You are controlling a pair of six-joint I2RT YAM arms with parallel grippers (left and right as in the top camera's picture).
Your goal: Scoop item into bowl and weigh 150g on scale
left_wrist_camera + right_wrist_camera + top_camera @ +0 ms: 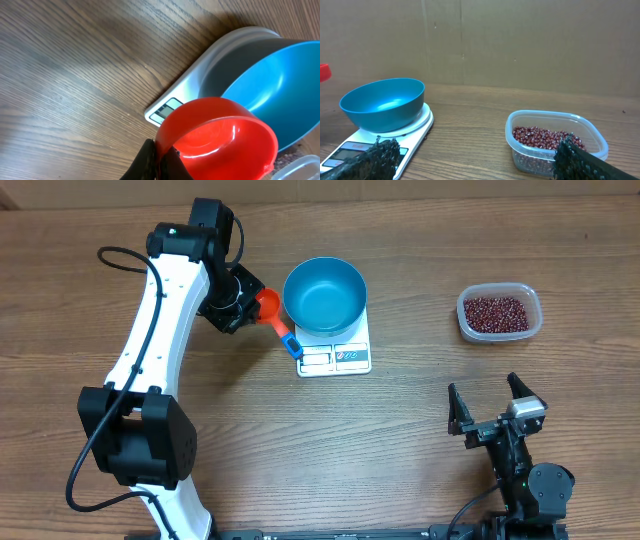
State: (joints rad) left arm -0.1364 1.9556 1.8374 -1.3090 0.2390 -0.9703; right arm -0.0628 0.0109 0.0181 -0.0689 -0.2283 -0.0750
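Two fingers [145, 162] of my left gripper [238, 302] are pinching together on the wall of a red scoop [220, 135], and its blue handle [291, 343] is pointing toward the scale's corner. The scoop is hovering empty just beside the blue bowl [325, 295], which is sitting on the white scale [335, 358]. Panels along the scale's near edge are carrying print too small for me to read. My left arm is reaching long across the wooden table [400, 440]. My right gripper [483, 388] is hovering well above the table, fingers wide apart and holding nothing, on the near side of the clear tub [535, 320] where the beans [497, 311] are lying.
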